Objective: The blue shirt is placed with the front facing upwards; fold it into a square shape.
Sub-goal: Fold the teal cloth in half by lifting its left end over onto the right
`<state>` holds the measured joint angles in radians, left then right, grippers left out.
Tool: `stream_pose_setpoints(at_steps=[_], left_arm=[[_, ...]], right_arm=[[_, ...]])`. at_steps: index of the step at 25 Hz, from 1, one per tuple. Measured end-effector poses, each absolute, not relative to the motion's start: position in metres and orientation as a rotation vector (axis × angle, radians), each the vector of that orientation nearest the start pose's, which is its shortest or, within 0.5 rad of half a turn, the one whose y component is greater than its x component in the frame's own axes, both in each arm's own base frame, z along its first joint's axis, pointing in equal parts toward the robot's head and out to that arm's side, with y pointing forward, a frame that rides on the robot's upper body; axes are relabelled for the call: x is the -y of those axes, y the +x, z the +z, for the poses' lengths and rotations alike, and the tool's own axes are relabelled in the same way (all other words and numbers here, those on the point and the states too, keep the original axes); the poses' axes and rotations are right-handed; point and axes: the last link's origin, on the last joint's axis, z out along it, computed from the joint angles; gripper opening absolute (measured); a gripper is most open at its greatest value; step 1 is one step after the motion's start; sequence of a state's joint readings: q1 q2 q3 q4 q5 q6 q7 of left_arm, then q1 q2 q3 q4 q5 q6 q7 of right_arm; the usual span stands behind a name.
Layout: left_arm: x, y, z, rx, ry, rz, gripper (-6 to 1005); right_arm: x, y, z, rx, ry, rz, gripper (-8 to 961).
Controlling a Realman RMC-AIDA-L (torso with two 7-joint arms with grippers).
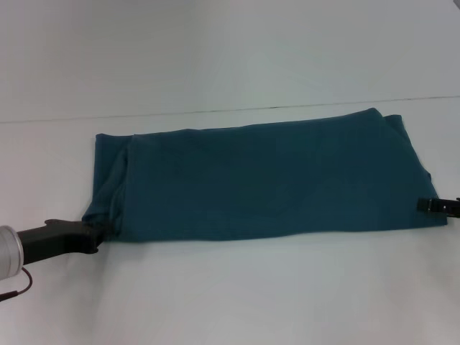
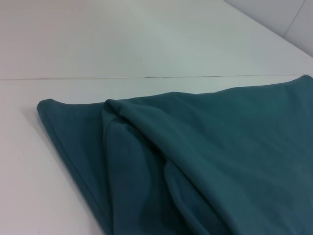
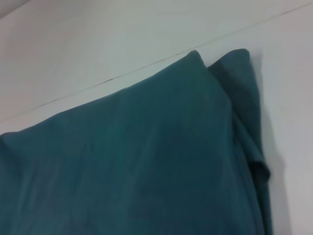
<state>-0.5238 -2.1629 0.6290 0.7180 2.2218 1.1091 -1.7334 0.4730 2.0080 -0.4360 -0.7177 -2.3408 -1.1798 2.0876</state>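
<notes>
Black and blunt, the left end effector (image 1: 97, 236) comes in from the lower left of the head view on a dark arm with a silver cuff, its tip touching the lower left corner of the blue shirt (image 1: 266, 183). Whether it is clenched on the cloth or released I cannot tell, since the tip merges with the fabric edge. At the right edge of the frame, the right end effector (image 1: 431, 205) shows only as a small black tip touching the shirt's lower right corner; its state likewise cannot be told.

The shirt lies as a long horizontal band across the middle of the head view, folded lengthwise, plain teal side up. At its left end a narrower layer sticks out from under the top layer, with soft creases running down to the left end effector. At the upper right a second layer peeks out behind the top corner. The left wrist view shows the stacked layers and a rolled fold near the shirt's end; the right wrist view shows two pointed corners side by side, one slightly behind the other.

The table (image 1: 230, 302) is plain white and matte. A thin dark seam (image 1: 215, 111) runs across it just beyond the shirt's far edge, with more white surface beyond.
</notes>
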Motion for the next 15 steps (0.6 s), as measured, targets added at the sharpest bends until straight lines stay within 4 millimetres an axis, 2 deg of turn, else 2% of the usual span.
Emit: stream_pose_setpoints(at_steps=[13, 15], left_arm=[[-0.3572, -0.3109, -0.015, 1.12, -2.301, -0.362, 24], [-0.3572, -0.311, -0.015, 1.12, -2.301, -0.362, 26]], right_arm=[[-0.3455, 0.3748, 0.0655, -1.53, -1.909, 0.384, 804], [-0.3459, 0.374, 0.0646, -1.528, -1.915, 0.381, 778]])
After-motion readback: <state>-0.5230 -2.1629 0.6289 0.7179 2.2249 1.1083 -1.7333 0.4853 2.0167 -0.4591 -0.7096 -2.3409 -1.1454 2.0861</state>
